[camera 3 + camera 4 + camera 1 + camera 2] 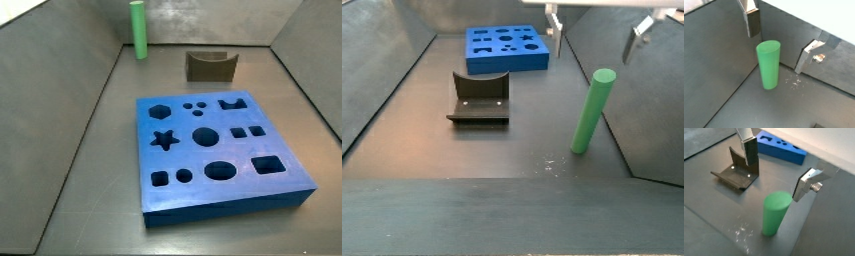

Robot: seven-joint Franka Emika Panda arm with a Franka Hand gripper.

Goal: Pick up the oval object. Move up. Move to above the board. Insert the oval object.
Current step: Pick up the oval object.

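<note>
Oval object (592, 110): upright on the floor near the side wall, well apart from the board (217, 155), untouched; hand (777, 170): fingers spread, above and straddling the peg, presumably so we can descend and clasp it; fixture (478, 98): standing between peg and board.

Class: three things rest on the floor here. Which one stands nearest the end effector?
The oval object, upright, just below the open end effector; the board and fixture sit farther off.
</note>
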